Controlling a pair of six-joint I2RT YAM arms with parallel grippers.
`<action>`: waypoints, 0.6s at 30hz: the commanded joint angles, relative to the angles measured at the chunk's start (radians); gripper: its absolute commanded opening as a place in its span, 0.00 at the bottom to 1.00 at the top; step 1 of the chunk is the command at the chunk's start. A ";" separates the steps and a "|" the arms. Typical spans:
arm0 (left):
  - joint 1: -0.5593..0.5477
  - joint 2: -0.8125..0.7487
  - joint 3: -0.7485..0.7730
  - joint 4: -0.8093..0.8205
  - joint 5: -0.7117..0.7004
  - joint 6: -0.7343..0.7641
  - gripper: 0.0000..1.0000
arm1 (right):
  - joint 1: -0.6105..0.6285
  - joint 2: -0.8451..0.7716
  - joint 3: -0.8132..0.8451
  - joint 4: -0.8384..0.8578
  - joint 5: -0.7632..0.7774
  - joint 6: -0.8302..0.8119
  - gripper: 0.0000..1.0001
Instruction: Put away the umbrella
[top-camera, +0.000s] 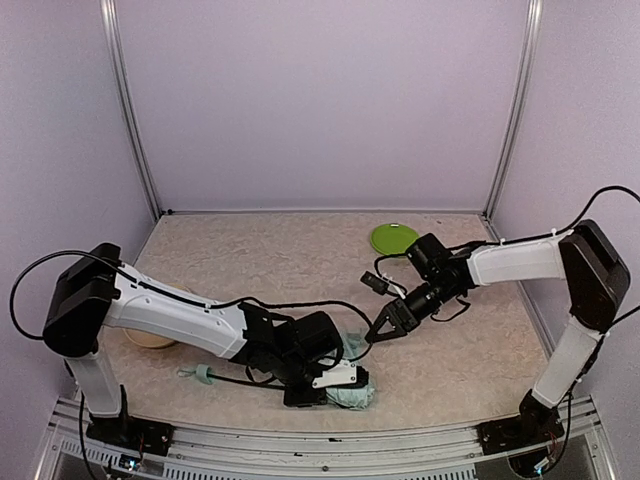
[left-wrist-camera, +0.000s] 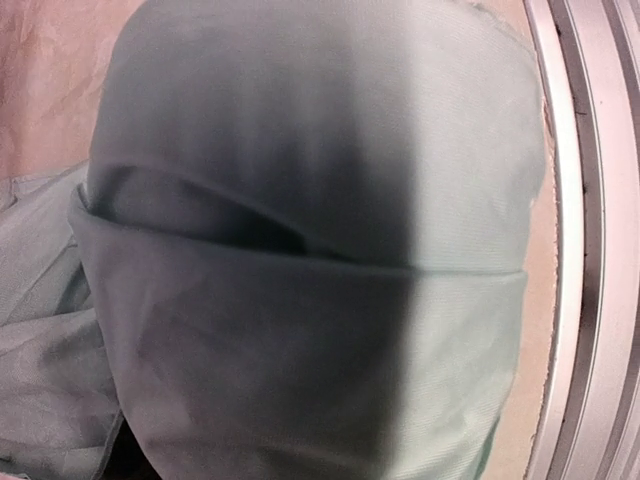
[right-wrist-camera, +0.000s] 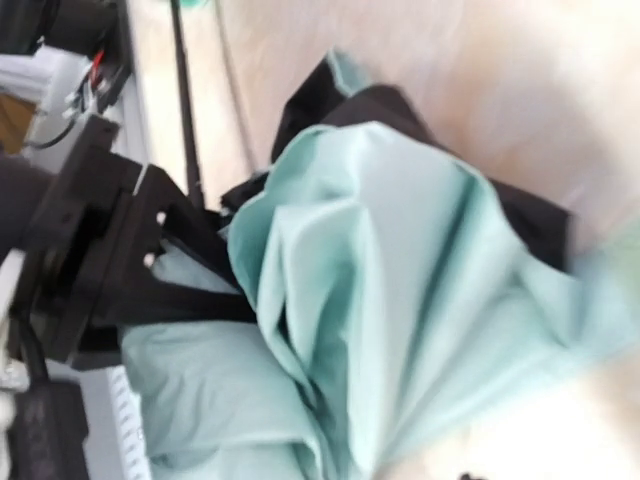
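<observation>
Left arm is stretched low along the bench (top-camera: 300, 250). Left end effector (top-camera: 335, 383) is pressed into the umbrella (top-camera: 356, 397) at the near edge; it is gripping it. Right end effector (top-camera: 385, 325) is angled down nearby, fingers spread.

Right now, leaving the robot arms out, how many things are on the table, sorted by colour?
Mint green: 1, the umbrella
Bright green: 1, the plate
Tan: 1, a round dish, partly hidden
Total: 3
</observation>
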 joint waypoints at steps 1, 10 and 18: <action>0.104 -0.001 -0.082 -0.059 0.218 -0.110 0.00 | -0.006 -0.137 -0.041 0.073 0.129 0.007 0.57; 0.252 0.072 -0.080 -0.046 0.667 -0.172 0.00 | 0.217 -0.477 -0.246 0.302 0.572 -0.187 0.51; 0.271 0.136 -0.050 -0.073 0.727 -0.168 0.00 | 0.529 -0.579 -0.397 0.437 0.801 -0.492 0.54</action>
